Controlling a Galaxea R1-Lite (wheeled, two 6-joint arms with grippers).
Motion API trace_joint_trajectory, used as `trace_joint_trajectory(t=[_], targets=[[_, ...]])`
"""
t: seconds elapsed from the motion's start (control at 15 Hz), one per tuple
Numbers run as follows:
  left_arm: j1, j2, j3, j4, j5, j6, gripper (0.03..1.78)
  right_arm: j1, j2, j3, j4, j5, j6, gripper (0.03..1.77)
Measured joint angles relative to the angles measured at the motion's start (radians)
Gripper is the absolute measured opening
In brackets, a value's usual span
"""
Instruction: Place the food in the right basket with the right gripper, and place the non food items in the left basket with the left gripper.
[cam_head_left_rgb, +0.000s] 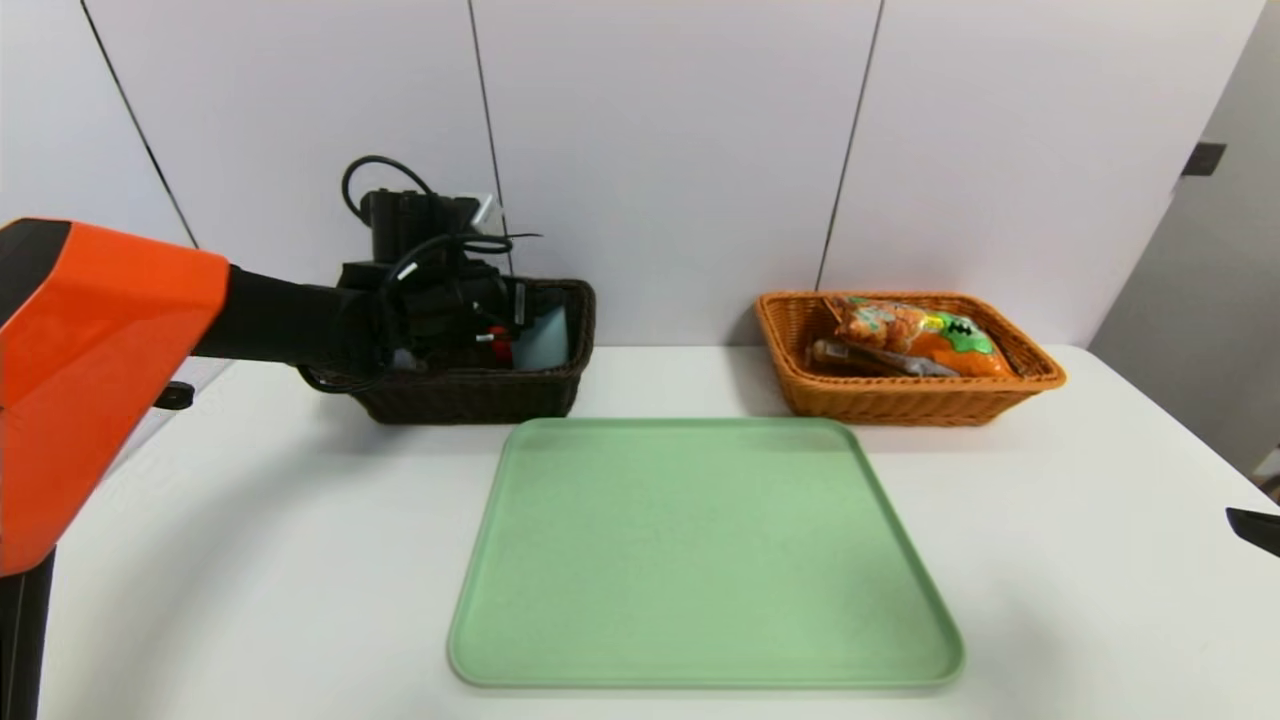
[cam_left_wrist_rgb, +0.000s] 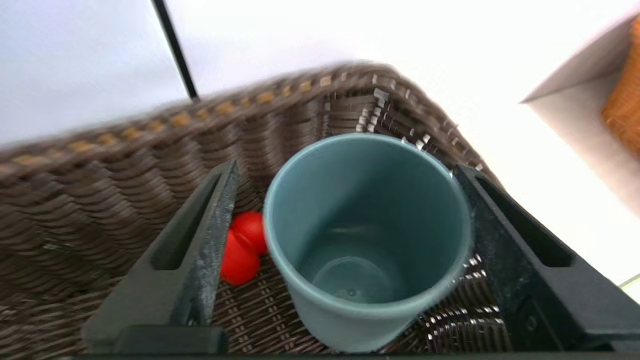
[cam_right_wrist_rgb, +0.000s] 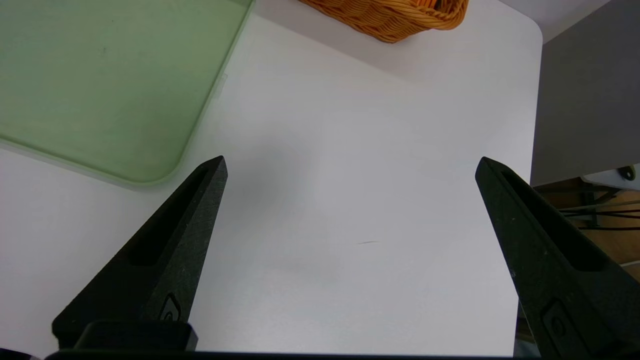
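Release of the blue-grey cup (cam_left_wrist_rgb: 367, 240) into the left basket (cam_left_wrist_rgb: 100, 190) is underway, left tool (cam_left_wrist_rgb: 345, 230) spread around it, next needing a clean lift away.

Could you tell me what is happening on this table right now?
The robot is sorting items into two baskets. Its left pincer is inside the dark brown basket, fingers spread on either side of a blue-grey cup that sits beside a red toy. The orange basket holds a snack bag. The green tray has nothing on it, and the right pincer hangs open over the table.
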Motion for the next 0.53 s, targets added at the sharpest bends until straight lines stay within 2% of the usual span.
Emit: trace_joint_trajectory(t=[0.27, 0.53], targets=[[0.007, -0.116, 0.001, 0.027, 0.001, 0.002, 1.60, 0.000, -0.006, 0.001, 0.000, -0.001, 0.002, 1.71], [0.018, -0.271, 0.002, 0.164, 0.003, -0.007, 1.64, 0.000, -0.023, 0.001, 0.001, -0.004, 0.008, 1.71]])
